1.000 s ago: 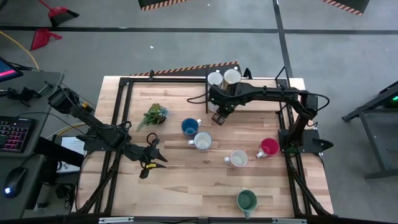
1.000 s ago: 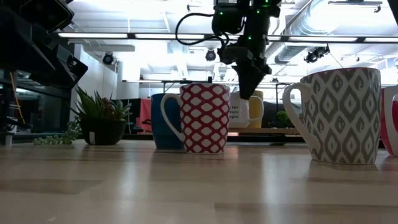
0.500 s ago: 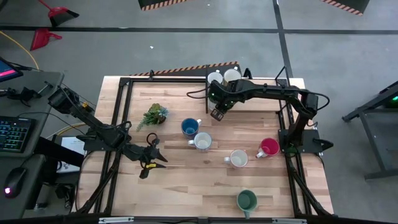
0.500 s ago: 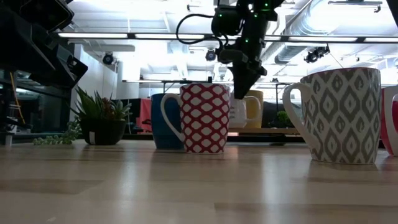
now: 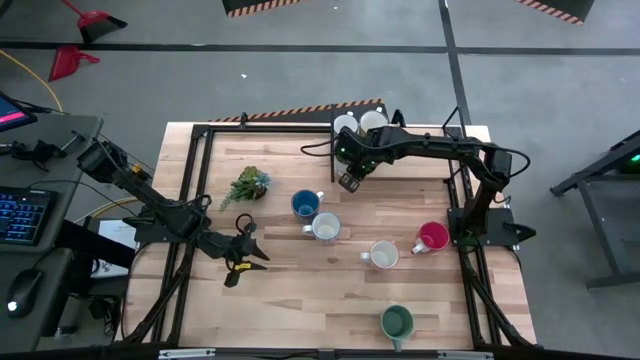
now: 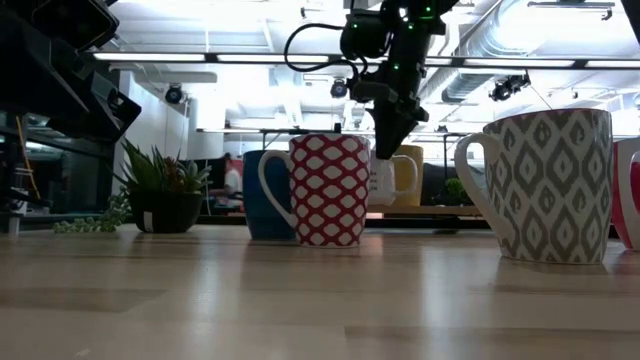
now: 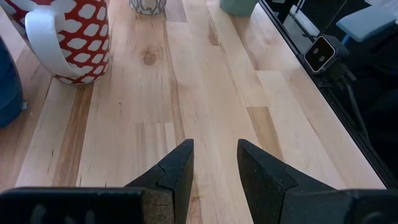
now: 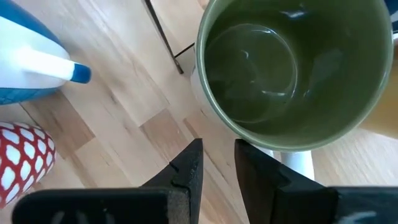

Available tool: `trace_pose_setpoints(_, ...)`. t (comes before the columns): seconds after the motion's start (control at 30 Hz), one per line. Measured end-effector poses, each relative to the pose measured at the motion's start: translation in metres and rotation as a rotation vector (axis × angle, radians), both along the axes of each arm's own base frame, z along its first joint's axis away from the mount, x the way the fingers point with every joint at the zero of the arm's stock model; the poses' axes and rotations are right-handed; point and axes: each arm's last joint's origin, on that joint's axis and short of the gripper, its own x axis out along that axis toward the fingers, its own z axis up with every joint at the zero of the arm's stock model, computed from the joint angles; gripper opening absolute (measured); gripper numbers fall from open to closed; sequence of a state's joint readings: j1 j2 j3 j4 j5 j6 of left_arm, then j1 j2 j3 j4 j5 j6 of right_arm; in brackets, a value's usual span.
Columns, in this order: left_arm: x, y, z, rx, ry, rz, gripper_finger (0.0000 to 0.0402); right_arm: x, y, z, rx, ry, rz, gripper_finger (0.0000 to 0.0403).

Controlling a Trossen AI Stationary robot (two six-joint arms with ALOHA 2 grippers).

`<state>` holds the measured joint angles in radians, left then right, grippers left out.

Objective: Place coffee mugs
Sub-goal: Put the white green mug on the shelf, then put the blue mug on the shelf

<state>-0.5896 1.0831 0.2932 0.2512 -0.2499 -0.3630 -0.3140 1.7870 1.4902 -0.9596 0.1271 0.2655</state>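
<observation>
The right gripper [image 8: 217, 168] hung low over the far middle of the pale, plank-grained wooden table [image 5: 300, 290], its two dark wedge-shaped fingers released, only a narrow gap between them and nothing in it. Directly ahead of those tips, almost touching, stood the glossy ceramic mug with an olive-green inside and a white outer wall [image 8: 286, 74], upright, mouth open to the wrist camera. Its white handle pointed back towards the fingers and sat just beside one of them. So I judged that the coming grasp turned on closing that last short gap onto the near rim or the handle. This arm was far the nearer one. Just behind that mug a cream-yellow glazed mug [image 8: 387, 115] showed at the edge. Farther out, towards the table's middle, stood the smooth blue mug [image 5: 306, 204], the red-and-white scale-patterned mug [image 6: 328, 190], a grey-and-white diamond-patterned mug [image 5: 383, 254] and a mug with a red inside [image 5: 432, 237], all upright and, but for the first two, well apart. A leafy green potted plant [image 5: 248, 185] sat beside the blue one. Farthest off, a teal-green mug [image 5: 397, 322] stood alone by the opposite edge. The left gripper [image 5: 240, 262] waited over the table's left side with its fingers parted and empty.
</observation>
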Motion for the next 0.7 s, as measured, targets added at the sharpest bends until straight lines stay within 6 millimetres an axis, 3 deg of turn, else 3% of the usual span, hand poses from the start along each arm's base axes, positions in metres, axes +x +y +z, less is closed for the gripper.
trace_pose_setpoints(0.2,0.0,0.0,0.0,0.0,0.0,0.0,0.0113,-0.003,0.008,-0.002,0.047,0.043,-0.012,0.0081)
trace_pose_setpoints(0.5,0.0,0.0,0.0,-0.001,0.0,0.0,0.0113,-0.022,0.026,-0.004,0.009,0.284,-0.106,0.0081)
trace_pose_setpoints(0.7,0.0,0.0,0.0,-0.001,0.001,0.001,0.0113,-0.015,0.052,-0.004,-0.007,0.287,0.018,0.0081)
